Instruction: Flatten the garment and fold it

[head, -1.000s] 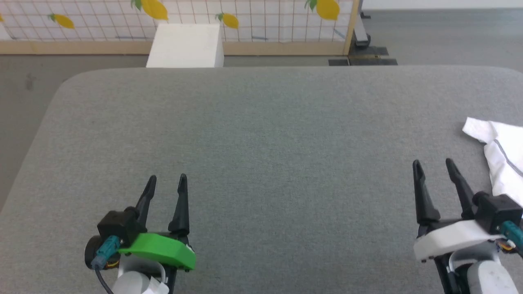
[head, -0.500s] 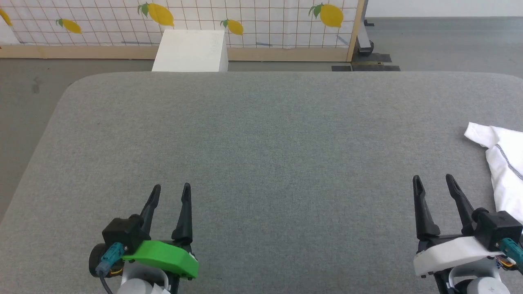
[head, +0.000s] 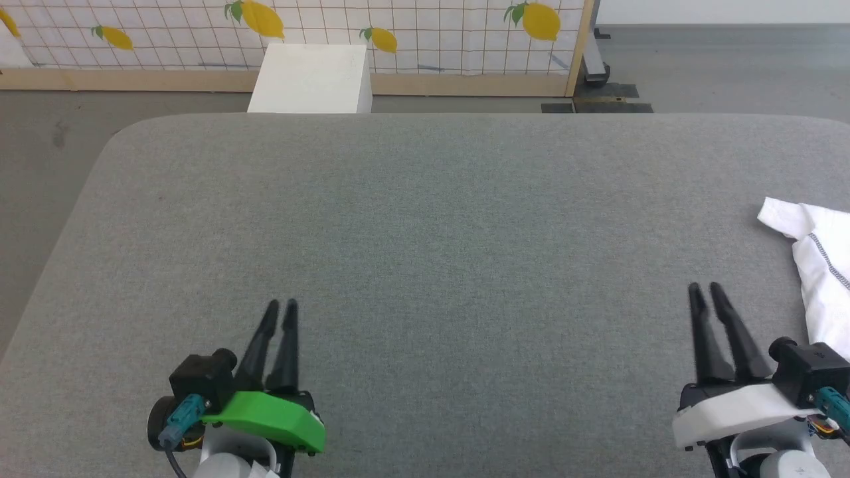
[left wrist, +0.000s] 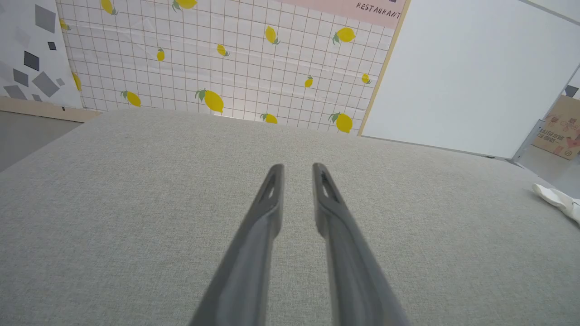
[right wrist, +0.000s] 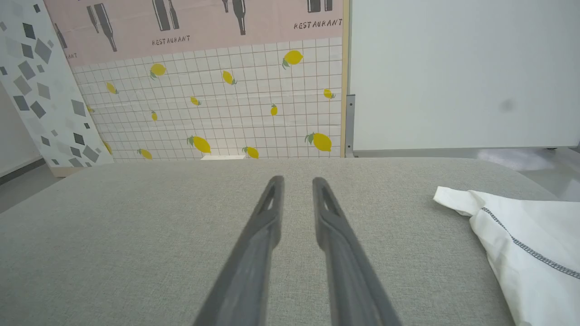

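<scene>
The garment (head: 827, 279), a white shirt with a line of dark zigzag stitching, lies crumpled at the right edge of the grey padded table (head: 425, 219), partly cut off by the picture's edge. It also appears in the right wrist view (right wrist: 521, 244) and as a small white corner in the left wrist view (left wrist: 559, 199). My right gripper (head: 705, 288) (right wrist: 297, 180) hovers just left of it, not touching. My left gripper (head: 281, 305) (left wrist: 297, 167) is at the lower left, far from the cloth. Both have fingers drawn close with a narrow gap and nothing between them.
A white box (head: 311, 78) stands on the floor behind the table's far edge. A tiled panel with lemon prints (head: 425, 26) and a wooden base runs along the back. Grey floor surrounds the table's rounded left corner.
Both grippers have narrowed their fingers from wide apart to a small gap. The head camera has shifted slightly; the garment has not moved on the table.
</scene>
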Available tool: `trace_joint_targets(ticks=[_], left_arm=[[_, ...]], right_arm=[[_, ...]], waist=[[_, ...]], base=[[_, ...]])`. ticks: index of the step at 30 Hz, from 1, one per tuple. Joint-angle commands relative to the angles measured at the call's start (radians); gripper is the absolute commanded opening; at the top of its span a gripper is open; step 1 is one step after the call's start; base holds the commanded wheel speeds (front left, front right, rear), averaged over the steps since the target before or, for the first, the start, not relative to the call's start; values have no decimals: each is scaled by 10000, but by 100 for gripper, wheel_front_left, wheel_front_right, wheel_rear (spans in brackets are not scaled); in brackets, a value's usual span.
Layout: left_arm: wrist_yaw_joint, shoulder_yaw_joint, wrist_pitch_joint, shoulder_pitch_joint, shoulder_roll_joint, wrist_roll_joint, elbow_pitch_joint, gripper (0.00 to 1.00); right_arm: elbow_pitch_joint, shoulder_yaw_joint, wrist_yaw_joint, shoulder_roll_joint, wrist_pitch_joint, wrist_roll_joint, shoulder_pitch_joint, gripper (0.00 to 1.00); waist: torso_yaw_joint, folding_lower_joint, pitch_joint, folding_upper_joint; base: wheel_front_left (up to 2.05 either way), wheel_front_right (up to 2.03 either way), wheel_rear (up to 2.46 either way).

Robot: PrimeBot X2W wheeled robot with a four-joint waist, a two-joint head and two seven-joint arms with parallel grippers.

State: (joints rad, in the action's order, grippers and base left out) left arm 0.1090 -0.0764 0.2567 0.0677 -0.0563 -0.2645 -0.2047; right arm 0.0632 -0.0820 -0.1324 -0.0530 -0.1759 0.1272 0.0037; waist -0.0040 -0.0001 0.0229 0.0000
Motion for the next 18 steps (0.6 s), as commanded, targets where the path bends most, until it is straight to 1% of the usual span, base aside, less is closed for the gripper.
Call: trace_joint_targets(ticks=[1,18], left_arm=[[-1,3,-3,-1,0,3,3,0],[-48,33,-112,-29,3,116,90,0]], right_arm=[[-1,1,0,0,2,-2,0,0],[-26,34,1,1,79,-56,-2,0]], waist=[[0,1,0,0],[2,1,-10,0]], base=[[0,0,0],[0,0,0]])
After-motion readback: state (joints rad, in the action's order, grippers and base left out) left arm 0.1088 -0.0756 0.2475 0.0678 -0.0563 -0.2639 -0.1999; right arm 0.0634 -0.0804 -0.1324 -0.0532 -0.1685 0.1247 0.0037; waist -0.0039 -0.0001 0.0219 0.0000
